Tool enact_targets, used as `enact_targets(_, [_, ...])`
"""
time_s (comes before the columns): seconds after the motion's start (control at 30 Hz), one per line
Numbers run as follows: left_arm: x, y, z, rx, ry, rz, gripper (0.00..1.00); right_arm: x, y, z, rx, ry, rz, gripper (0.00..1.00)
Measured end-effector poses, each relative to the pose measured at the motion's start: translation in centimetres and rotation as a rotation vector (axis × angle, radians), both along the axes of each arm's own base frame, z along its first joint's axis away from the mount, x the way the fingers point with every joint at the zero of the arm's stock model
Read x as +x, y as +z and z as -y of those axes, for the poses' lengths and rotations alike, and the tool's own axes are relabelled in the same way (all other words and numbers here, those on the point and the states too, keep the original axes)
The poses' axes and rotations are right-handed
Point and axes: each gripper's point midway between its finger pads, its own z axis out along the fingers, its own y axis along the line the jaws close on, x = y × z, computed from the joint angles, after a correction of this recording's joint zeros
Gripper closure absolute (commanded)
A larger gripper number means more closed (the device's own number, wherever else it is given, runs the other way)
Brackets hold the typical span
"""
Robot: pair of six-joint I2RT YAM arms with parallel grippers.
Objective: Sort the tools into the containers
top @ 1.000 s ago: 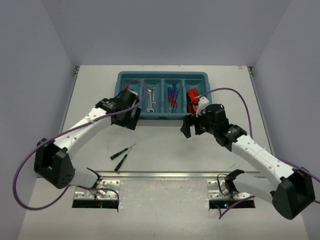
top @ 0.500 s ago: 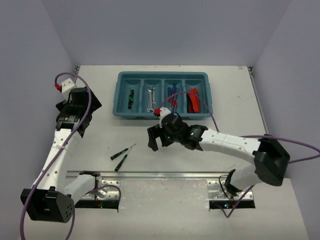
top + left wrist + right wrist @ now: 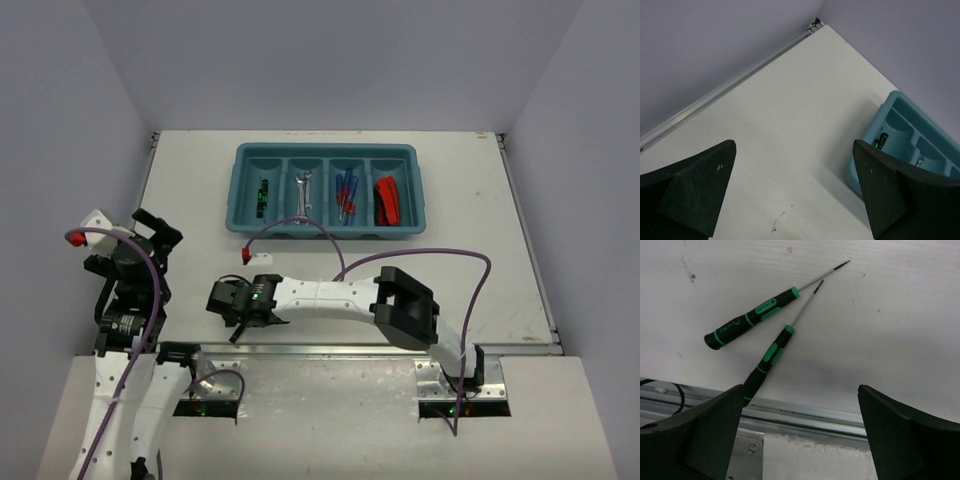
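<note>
The teal tray of containers stands at the back of the table. Left to right its compartments hold a black-and-green precision screwdriver, two silver wrenches, blue-handled screwdrivers and red pliers. Two more precision screwdrivers lie crossed at the tips on the table near its front rail. My right gripper hangs open just above them, nothing between its fingers. My left gripper is open and empty near the table's left edge, with the tray's corner in its view.
A metal rail runs along the table's front edge just below the loose screwdrivers. My right arm stretches leftward across the front of the table, its purple cable looping toward the tray. Grey walls enclose the table.
My left arm has drawn back from the tray to the table's left edge. My right arm has swung from the tray across to the near left, ending over the two loose screwdrivers.
</note>
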Motion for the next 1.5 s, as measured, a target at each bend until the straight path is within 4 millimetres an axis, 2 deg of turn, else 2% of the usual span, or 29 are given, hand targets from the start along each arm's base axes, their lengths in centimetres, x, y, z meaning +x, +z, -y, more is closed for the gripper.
enact_targets(0.1, [-0.6,0.5,-0.4,-0.002,0.029,0.028,0.00,-0.7,-2.2,1.8,-0.038,-0.038,-0.023,0.12])
enact_targets(0.17, [-0.7,0.7,-0.4,-0.003,0.028,0.041,0.00,-0.9,-2.8,2.5,-0.053,-0.050,-0.032,0.13])
enact_targets(0.4, [0.0,0.7,0.5,-0.011,-0.033,0.041,0.00,-0.5,-2.1,-0.2,0.027,-0.053,-0.029,0.13])
enact_targets(0.77, [0.7,0.6,1.4,-0.010,-0.095,0.031,0.00,-0.9,-2.4,-2.4,0.098,-0.003,-0.030,0.18])
enact_targets(0.97, [0.8,0.5,1.6,-0.011,-0.106,0.030,0.00,-0.8,-4.1,-2.1,0.056,-0.005,-0.026,0.22])
enact_targets(1.2, [0.8,0.5,1.6,-0.007,-0.108,0.029,0.00,0.0,-4.1,-2.4,0.034,-0.020,0.012,0.24])
enact_targets(1.5, [0.8,0.5,1.6,-0.001,-0.110,0.025,0.00,1.1,-4.4,-0.4,-0.023,-0.088,0.076,0.35])
